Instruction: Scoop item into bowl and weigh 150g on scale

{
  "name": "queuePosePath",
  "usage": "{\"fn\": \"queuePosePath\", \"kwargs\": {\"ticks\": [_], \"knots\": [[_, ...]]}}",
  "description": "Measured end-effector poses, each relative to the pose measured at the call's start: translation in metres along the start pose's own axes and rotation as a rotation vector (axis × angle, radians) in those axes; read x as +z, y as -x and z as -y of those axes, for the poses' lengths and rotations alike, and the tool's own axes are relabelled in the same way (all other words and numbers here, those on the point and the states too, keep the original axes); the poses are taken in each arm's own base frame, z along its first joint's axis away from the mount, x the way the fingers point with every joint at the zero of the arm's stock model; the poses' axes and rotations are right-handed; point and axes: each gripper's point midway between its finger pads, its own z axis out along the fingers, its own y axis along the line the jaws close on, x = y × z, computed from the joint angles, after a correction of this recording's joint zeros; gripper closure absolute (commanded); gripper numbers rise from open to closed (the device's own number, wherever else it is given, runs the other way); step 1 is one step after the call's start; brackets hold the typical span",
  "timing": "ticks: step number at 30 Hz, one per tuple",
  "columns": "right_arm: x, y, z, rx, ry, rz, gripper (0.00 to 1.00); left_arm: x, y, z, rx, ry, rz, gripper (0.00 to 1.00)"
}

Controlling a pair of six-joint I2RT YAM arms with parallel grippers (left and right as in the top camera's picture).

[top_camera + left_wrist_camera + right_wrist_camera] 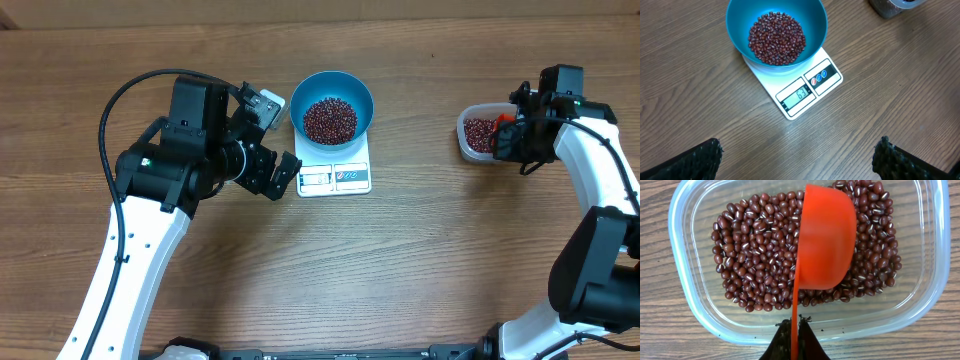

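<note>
The blue bowl point(337, 100) point(776, 30) stands on the white scale point(334, 172) point(805, 90) with a heap of dark red-brown beans point(329, 119) point(777, 38) inside. More beans point(765, 250) point(481, 133) lie in a clear tub point(478, 134) point(695, 310). My right gripper point(795, 322) point(508, 128) is shut on the thin handle of an orange-red scoop point(827, 240), whose cup is turned on its side over the tub's beans. My left gripper point(797, 155) point(272, 140) hovers open just left of the scale, holding nothing.
The wooden table point(420, 260) runs bare in front of the scale and between scale and tub. The tub's corner point(895, 7) shows at the top right of the left wrist view. The left arm point(160, 180) lies left of the scale.
</note>
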Motion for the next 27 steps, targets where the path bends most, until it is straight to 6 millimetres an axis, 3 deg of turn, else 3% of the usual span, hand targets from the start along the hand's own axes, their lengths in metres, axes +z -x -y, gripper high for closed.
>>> {"fn": "queuePosePath", "kwargs": {"ticks": [27], "knots": [[0.0, 0.0004, 0.0021, -0.015, -0.013, 0.001, 0.96, 0.0, 0.0, 0.0, 0.0, 0.0, 0.0, 0.01]]}}
